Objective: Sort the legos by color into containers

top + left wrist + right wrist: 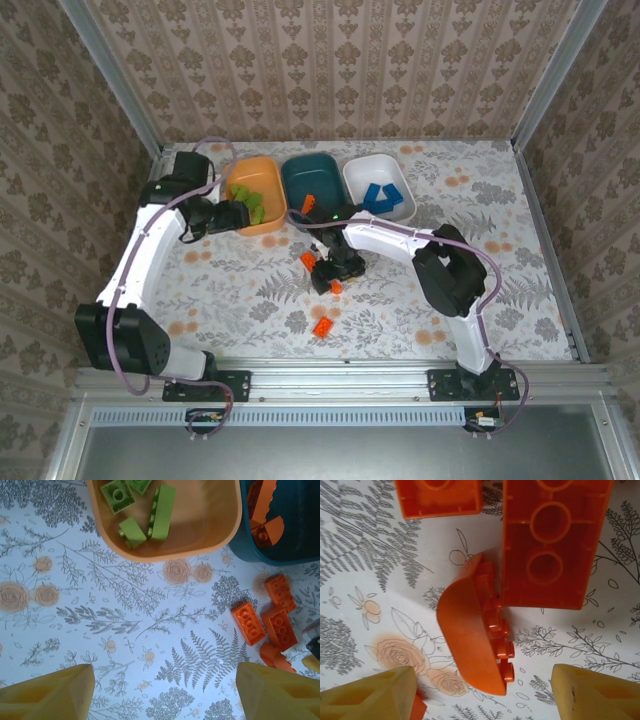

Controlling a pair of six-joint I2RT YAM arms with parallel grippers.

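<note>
Smooth, glossy plastic legos (470,645) on a matt printed tabletop (125,630)

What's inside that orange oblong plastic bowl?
At least four lime green studded plastic bricks lie in the orange bowl; no other colour shows. Anything lying beneath them is covered and cannot be seen.

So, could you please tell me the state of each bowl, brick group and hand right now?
Orange bowl: holds green bricks.
Teal bowl: holds orange bricks.
White bowl: holds blue bricks.
Loose bricks: orange, unsorted, on the table.
Curved brick: lying on its side.
Left hand: open, empty.
Right hand: open, straddling that brick.
</note>
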